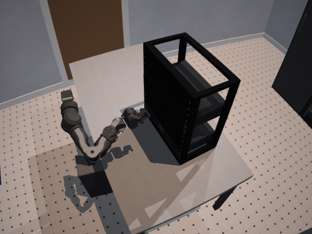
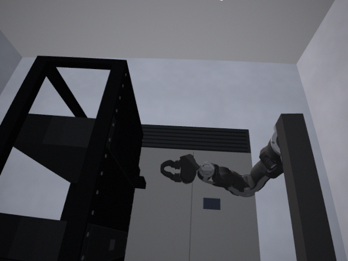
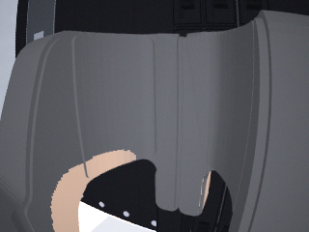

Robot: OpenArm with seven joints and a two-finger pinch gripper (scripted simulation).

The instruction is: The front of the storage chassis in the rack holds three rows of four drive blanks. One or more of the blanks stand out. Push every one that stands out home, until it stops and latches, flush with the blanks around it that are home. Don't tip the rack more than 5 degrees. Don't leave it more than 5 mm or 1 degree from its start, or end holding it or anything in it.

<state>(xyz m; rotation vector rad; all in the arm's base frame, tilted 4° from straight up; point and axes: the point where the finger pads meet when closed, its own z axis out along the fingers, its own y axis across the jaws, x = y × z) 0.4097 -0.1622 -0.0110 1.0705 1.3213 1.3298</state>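
In the exterior view, going left to right: the black rack point(image 2: 113, 92) fills the left side, and from its front face one drive blank point(image 2: 139, 181) stands out as a short dark block, proud of the face above it. To its right, apart from it and a little higher, sits the end effector point(image 2: 162, 169), its curved fingers together and holding nothing. So the blank lies ahead of the fingertips and slightly below. Its long axis runs horizontally, into the rack, and its exposed end faces the arm. I judge the coming push needs the closed tips lowered onto that end, then driven straight along the axis. From above, the rack stands on the desk point(image 1: 106, 75).
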